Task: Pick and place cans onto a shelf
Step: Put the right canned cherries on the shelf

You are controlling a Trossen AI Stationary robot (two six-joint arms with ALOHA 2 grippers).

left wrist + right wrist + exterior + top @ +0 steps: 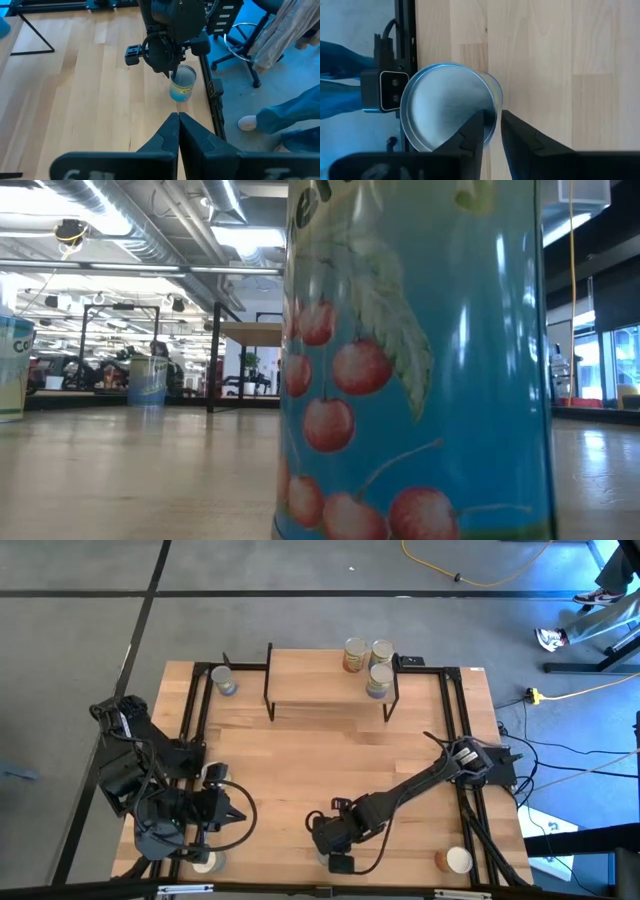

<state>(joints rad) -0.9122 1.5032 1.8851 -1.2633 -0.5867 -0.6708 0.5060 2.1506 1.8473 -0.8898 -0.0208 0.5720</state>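
The wooden table (pixel 330 770) fills the high view, with black rails along its sides, and the shelf (pixel 330 675), a light-wood board on thin black legs, stands at its far edge with its long side running left to right. Three cans (pixel 367 662) stand upright in a tight cluster on the shelf's right end, axes vertical; a fourth, grey-blue can (pixel 225 682) stands upright on the table just left of the shelf. At the near edge the right gripper (pixel 172 75) points down over a blue cherry can (pixel 182 84), which stands upright beside the near rail; one finger sits inside its rim and the other outside, a narrow gap between them, and whether they are pinching the wall I cannot tell. In the low view this can (pixel 415 360) looms close, printed with red cherries and green leaves; its lettering is cut off. The left gripper (pixel 178 131) waits at the near left with fingers pressed together, empty. Another can (pixel 457 860) stands at the near right corner, and two cans (pixel 205 862) by the left arm.
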